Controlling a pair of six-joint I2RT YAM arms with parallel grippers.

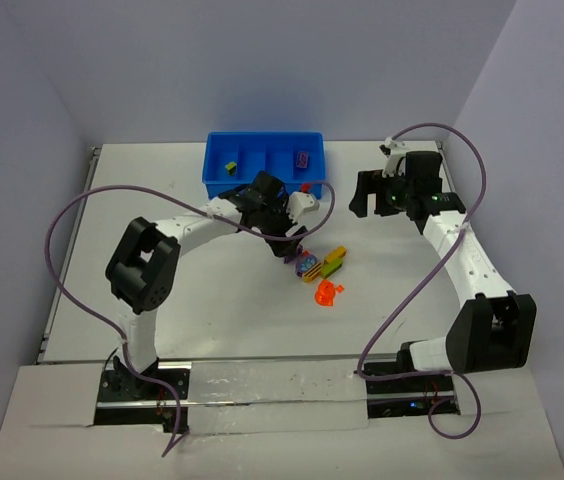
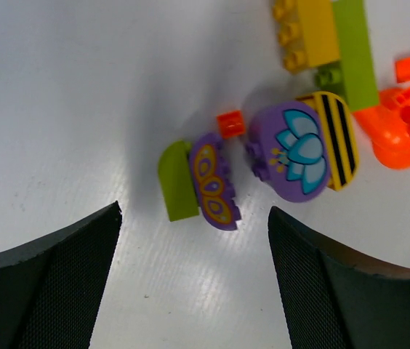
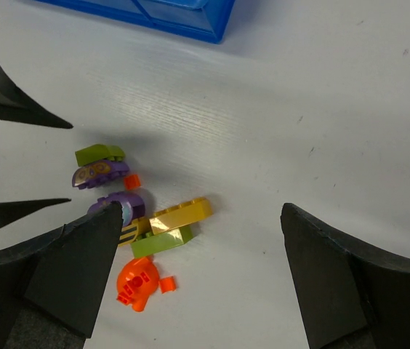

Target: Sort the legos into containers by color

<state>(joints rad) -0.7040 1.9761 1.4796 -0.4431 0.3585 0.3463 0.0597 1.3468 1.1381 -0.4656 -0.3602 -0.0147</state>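
The left gripper [image 2: 192,212] hangs just on the near side of the bin's [image 1: 262,136] right end, jaws wide apart and empty. It is above a green brick [image 2: 177,190] joined to a purple brick [image 2: 214,182].

The rest of the legos [image 1: 317,268] lie on the table [image 1: 162,180] a little further from the bin: a tiny orange stud [image 2: 230,123], a flower brick [image 2: 292,149] stuck to a striped one [image 2: 339,138], a yellow-and-green stack [image 2: 328,43] and an orange piece [image 2: 401,131]. One greenish bit [image 1: 230,166] sits in the bin's left end and a purple one [image 1: 303,158] towards its right.

These look light, rigid and glossy, so they would likely skate on the table. A hold across the green-purple pair's flat outer faces should work better than one on the rounded tops. The joined pieces probably need both arms to part.

The right gripper [image 3: 198,214], beside the bin's right end, is also wide open and holds nothing.
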